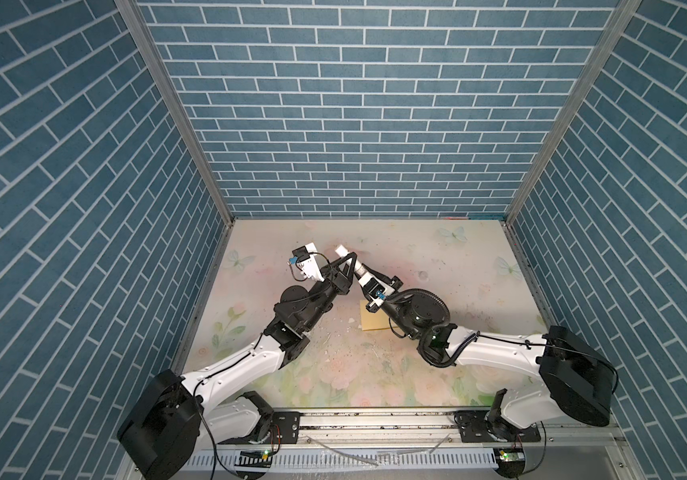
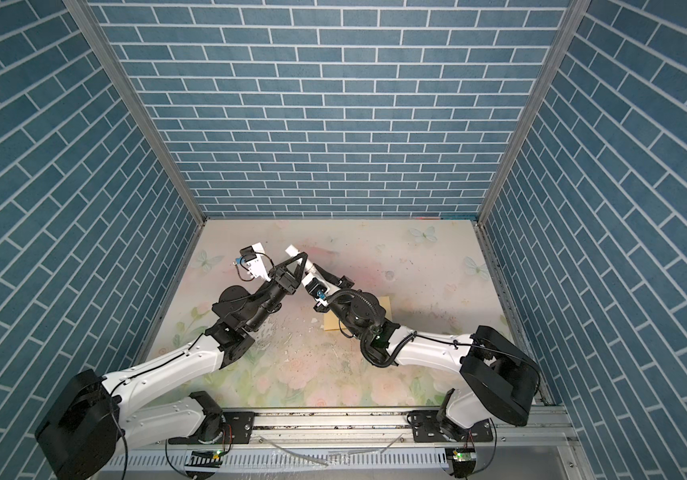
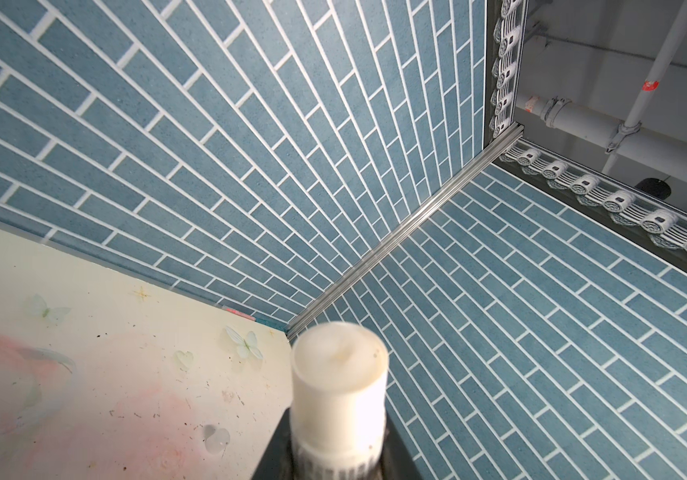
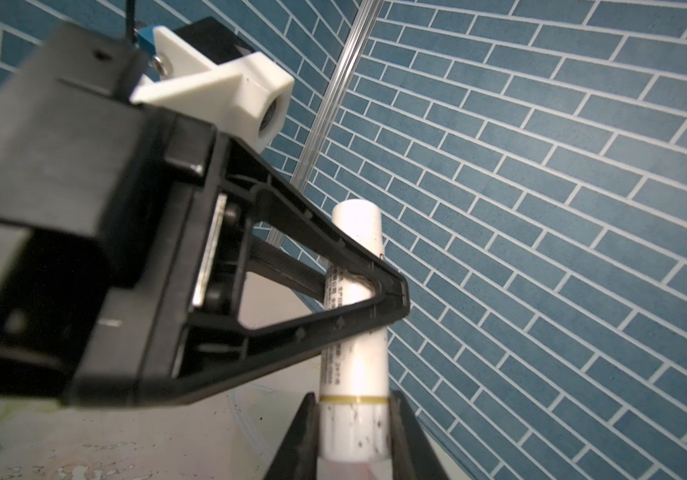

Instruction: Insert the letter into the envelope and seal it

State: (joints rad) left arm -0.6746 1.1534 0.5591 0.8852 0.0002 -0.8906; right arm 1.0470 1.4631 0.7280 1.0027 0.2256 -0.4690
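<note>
The mustard-yellow envelope (image 1: 371,322) (image 2: 330,323) lies flat on the table, mostly covered by my right arm. The letter is out of view. Above the table both grippers hold one white glue stick (image 1: 342,252) (image 2: 294,250) (image 3: 339,386) (image 4: 356,232) that points up toward the back wall. My left gripper (image 1: 351,262) (image 2: 303,259) (image 3: 337,457) (image 4: 391,291) is shut on the stick's middle. My right gripper (image 1: 368,276) (image 2: 322,276) (image 4: 354,436) is shut on its lower end, just under a yellow band, with a finger touching each side.
The floral table (image 1: 437,257) is boxed in by blue brick-pattern walls (image 1: 354,124) at the back and on both sides. A metal rail (image 1: 375,419) with the arm bases runs along the front. The two arms meet over the table's middle.
</note>
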